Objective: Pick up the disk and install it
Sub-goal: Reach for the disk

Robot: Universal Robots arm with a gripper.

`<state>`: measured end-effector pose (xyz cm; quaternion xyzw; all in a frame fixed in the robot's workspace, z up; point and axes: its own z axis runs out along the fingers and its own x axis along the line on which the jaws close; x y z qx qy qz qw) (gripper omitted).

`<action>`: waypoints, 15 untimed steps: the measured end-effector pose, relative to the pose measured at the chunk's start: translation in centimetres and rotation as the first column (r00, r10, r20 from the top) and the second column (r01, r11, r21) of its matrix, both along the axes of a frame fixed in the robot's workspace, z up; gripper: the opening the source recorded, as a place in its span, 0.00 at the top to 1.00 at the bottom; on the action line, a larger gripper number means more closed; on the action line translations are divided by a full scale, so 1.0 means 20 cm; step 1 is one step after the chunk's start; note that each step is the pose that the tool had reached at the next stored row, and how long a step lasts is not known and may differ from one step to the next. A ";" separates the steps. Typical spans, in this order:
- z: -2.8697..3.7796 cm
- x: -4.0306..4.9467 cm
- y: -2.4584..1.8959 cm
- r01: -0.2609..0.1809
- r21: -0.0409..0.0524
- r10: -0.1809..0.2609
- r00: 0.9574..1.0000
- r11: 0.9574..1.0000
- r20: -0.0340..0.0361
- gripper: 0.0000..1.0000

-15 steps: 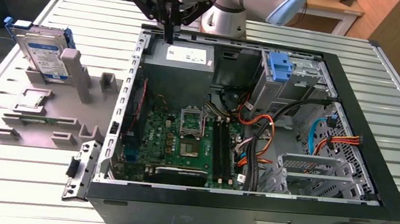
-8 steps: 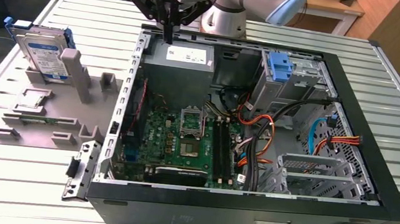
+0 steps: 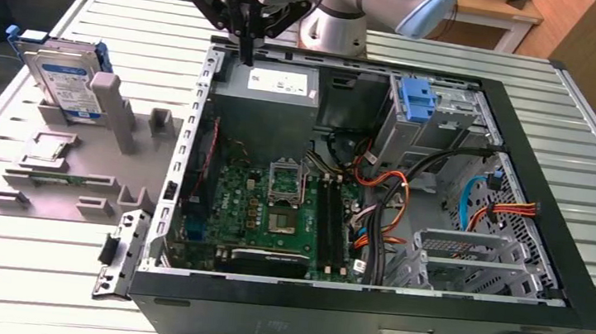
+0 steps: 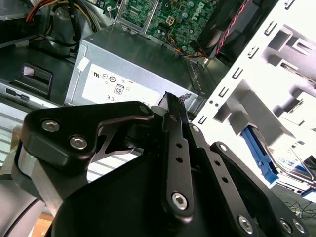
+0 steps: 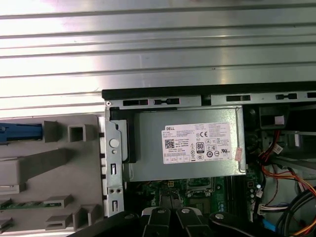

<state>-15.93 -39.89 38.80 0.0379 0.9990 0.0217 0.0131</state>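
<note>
Ribbed table (image 3: 124, 24) stretches between the disk (image 3: 67, 80) and the hand (image 3: 250, 55), fingers together, above the case (image 3: 315, 323) rim.

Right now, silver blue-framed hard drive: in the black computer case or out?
Out: the hard drive stands propped on the grey plastic fixture beside the case.

Exterior view: you look down aslant over the open black computer case (image 3: 370, 324) on the ribbed silver bench (image 3: 125, 16).
First wrist view: straight down, close above your grey metal power supply box (image 5: 145, 148).
Second wrist view: close along the black tool (image 4: 173, 100).
Shared: that box.
</note>
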 end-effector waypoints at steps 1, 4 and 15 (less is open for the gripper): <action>0.000 -0.001 0.000 0.000 0.000 0.000 1.000 1.000 0.000 0.90; -0.001 -0.004 0.000 0.000 0.000 0.000 1.000 1.000 0.000 0.90; -0.003 -0.016 0.000 0.000 0.000 0.000 1.000 1.000 0.000 0.90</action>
